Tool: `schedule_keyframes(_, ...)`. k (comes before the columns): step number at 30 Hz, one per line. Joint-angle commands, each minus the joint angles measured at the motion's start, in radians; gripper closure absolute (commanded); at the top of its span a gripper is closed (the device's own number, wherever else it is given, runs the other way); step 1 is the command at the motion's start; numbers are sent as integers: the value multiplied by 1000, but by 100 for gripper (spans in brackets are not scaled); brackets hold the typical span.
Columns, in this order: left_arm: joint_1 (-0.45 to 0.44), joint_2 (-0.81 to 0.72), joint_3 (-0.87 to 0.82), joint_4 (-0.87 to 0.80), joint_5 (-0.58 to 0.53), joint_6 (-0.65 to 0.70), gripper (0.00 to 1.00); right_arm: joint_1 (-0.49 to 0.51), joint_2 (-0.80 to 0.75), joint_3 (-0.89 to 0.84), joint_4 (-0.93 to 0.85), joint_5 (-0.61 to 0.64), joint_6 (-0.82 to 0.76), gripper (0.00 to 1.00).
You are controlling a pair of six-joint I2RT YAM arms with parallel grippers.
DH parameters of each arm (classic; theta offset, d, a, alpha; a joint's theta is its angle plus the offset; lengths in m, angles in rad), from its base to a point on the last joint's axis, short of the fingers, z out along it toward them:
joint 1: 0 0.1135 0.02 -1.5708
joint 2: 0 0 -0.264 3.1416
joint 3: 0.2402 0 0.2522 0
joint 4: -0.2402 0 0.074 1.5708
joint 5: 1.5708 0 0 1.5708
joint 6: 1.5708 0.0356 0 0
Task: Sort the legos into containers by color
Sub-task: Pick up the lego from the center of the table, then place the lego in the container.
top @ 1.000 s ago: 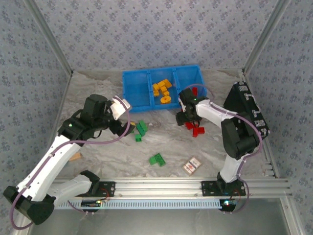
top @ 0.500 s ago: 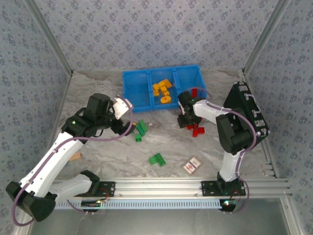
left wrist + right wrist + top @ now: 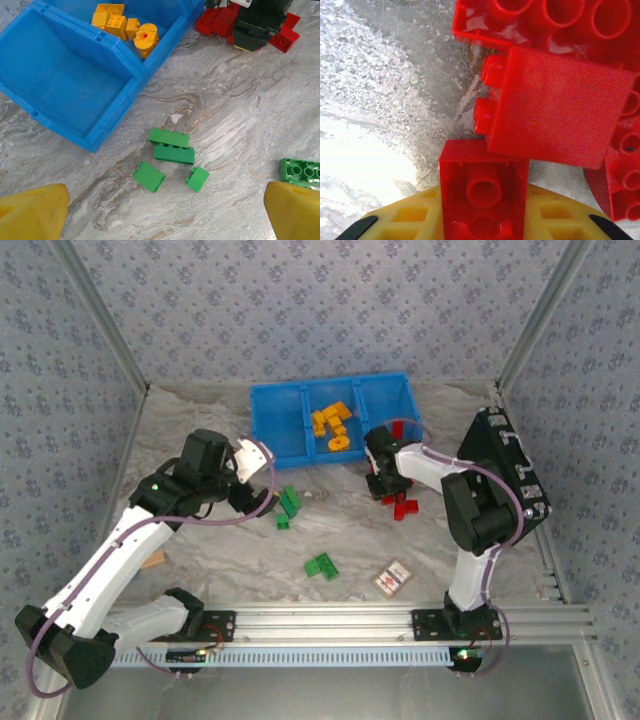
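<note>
Right tool (image 3: 484, 212) clamped across the side walls of a red brick (image 3: 484, 187) on the counter (image 3: 380, 75) beside the red pile (image 3: 560, 105), likely light, rigid, slick; left tool (image 3: 165, 205) spread wide above green bricks (image 3: 172, 150).

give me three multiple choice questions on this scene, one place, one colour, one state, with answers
1. Relative to the blue bin, the green bricks lie: A inside it; B on the table outside it; C on its rim.
2. The bricks in the bin's middle compartment are: A green; B red; C orange-yellow.
3. The left fingers are: A shut on a green brick; B wide open, holding nothing; C shut on a red brick.
1 B, they sit on the bare table beside it. 2 C, all look orange-yellow there. 3 B, both yellow tips stand far apart, gripping nothing.
</note>
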Motion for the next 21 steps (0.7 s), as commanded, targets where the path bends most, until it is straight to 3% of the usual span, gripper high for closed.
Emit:
schedule_keyframes(1, 11, 13, 47, -1, -4, 18, 0, 4, -102, 39, -73, 16, -7, 70)
schedule_keyframes(6, 43, 12, 45, 22, 3, -54, 0, -3, -191, 114, -108, 80, 11, 71)
schedule_keyframes(10, 98, -11, -2, 85, -9, -118, 0, -31, -206, 160, -39, 115, 22, 70)
schedule_keyframes(14, 107, 45, -22, 89, -79, -188, 0, -79, -127, 233, 18, 96, 22, 70)
schedule_keyframes(21, 105, 125, -127, 100, -31, -319, 0, -127, 43, 375, 91, 41, 24, 64)
